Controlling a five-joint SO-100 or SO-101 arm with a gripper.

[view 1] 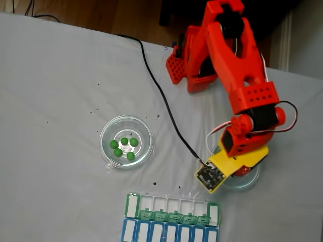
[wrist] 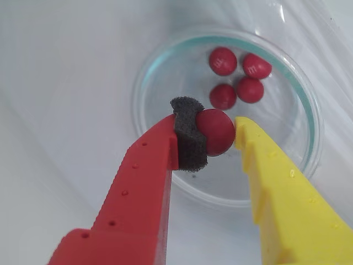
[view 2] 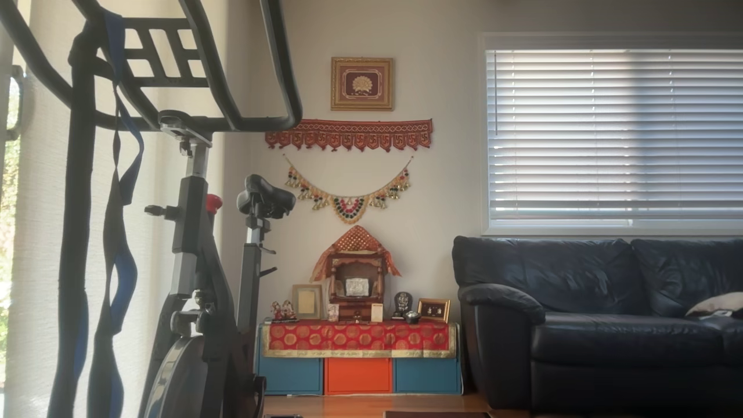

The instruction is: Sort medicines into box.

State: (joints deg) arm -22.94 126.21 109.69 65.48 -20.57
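- In the wrist view the gripper [wrist: 220, 135] is closed on one dark red ball [wrist: 216, 131]: a black foam pad [wrist: 189, 132] on the red finger [wrist: 146, 182] presses one side of it and the tip of the yellow finger [wrist: 276, 176] meets the other.
- The held ball sits above the near part of a round clear glass dish [wrist: 160, 66]; four more red balls [wrist: 238, 77] lie clustered at the dish's far side, apart from the fingers.
- In the fixed view the orange arm [view 1: 237, 65] leans over that dish [view 1: 252, 179], and the yellow part with the camera board [view 1: 211, 176] covers most of it, so the balls there are hidden.
- A black cable [view 1: 161, 101] runs across the white surface [view 1: 55, 75] to the board.
- To the left, well apart, a second glass dish [view 1: 126, 141] holds five green balls [view 1: 124, 148].
- The box [view 1: 171, 209], white with green lids, lies along the bottom edge, between the two dishes; most lids look folded open, but the compartments are too small to read.
- A blue-and-white organiser [view 1: 169, 233] touches its near side and is cut off by the frame.
- Tiny black specks [view 1: 154, 184] dot the cloth.
- The other view shows a room with an exercise bike [view 2: 197, 261] and a dark sofa [view 2: 598, 313].
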